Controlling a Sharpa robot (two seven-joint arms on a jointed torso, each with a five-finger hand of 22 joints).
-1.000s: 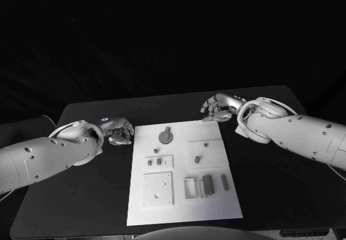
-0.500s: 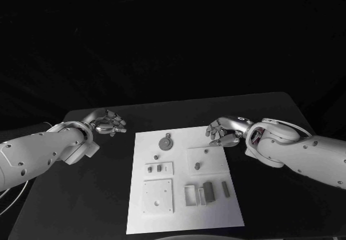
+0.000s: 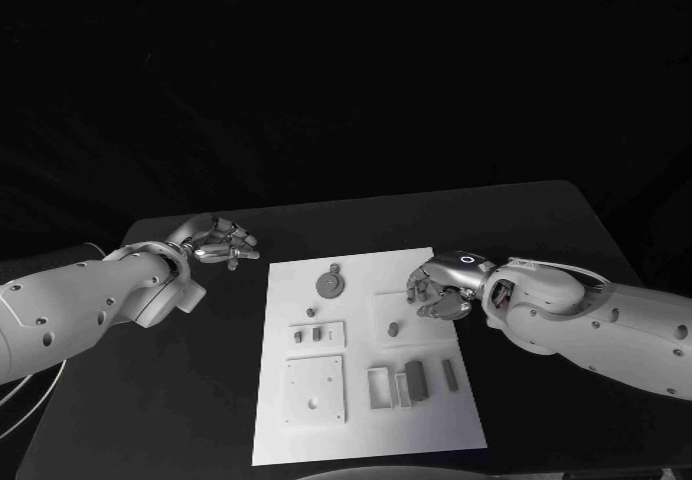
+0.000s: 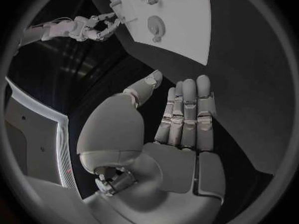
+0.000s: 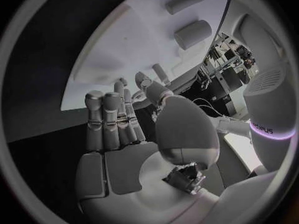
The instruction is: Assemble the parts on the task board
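Note:
The white task board (image 3: pixel 433 440) lies in the middle of the black table. On it I see a round grey disc (image 3: pixel 332 286), an oval piece (image 3: pixel 392 326), two small pegs (image 3: pixel 307 336) and two grey bars (image 3: pixel 430 378). My right hand (image 3: pixel 444 285) hovers over the board's right edge beside the upper right square plate, fingers apart, holding nothing. The right wrist view has its fingers (image 5: pixel 112 119) stretched over the board (image 5: pixel 124 50), with two grey bars (image 5: pixel 190 20) beyond. My left hand (image 3: pixel 216 243) is off the board's far left corner, empty, its fingers (image 4: pixel 187 109) partly curled.
A white square plate with holes (image 3: pixel 315 385) and a white frame (image 3: pixel 381 385) sit on the board's near half. Bare black table surrounds the board on every side. In the left wrist view the board (image 4: pixel 187 30) and my right hand (image 4: pixel 93 27) lie ahead.
My right hand has come from the table's far side down over the board's right edge. My left hand moved off the board's left edge toward the far left corner, then stayed.

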